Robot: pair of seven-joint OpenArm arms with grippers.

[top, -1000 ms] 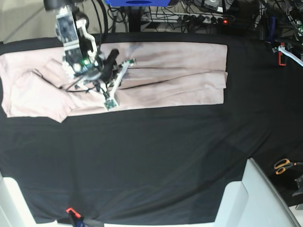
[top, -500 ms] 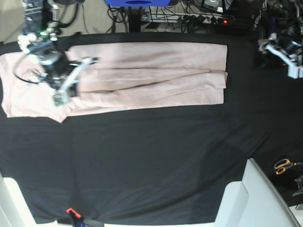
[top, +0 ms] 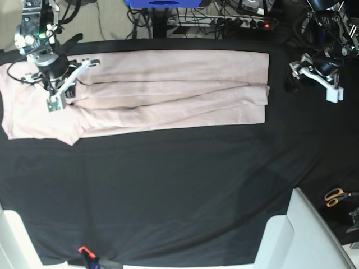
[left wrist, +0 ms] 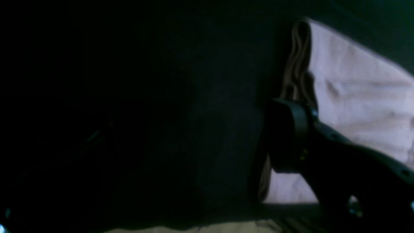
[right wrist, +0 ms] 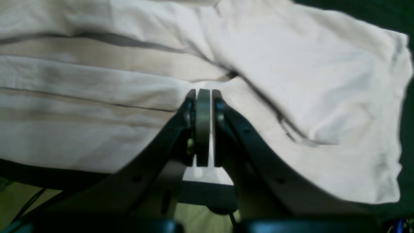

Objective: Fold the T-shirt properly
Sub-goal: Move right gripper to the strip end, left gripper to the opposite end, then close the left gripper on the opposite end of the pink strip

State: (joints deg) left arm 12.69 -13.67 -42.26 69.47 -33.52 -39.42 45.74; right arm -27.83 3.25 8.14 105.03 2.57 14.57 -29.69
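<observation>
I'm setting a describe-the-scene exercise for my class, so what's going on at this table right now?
A two-armed robot is folding a pale pink T-shirt, which lies as a long folded band on a black cloth. The right gripper, shut, sits over the sleeve end. The left gripper hovers just off the shirt's opposite end, holding nothing. Orange-handled scissors lie unused nearby.

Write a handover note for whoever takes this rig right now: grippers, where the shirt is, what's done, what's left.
Right gripper: shut, empty, over the sleeve end of the T-shirt.
Left gripper: off the hem end, above the black cloth; it looks open and holds nothing.
T-shirt: lies flat as a long band at the far side of the cloth.
Done: lengthwise folds.
Left: tidy the sleeve end, fold the band across.
</observation>
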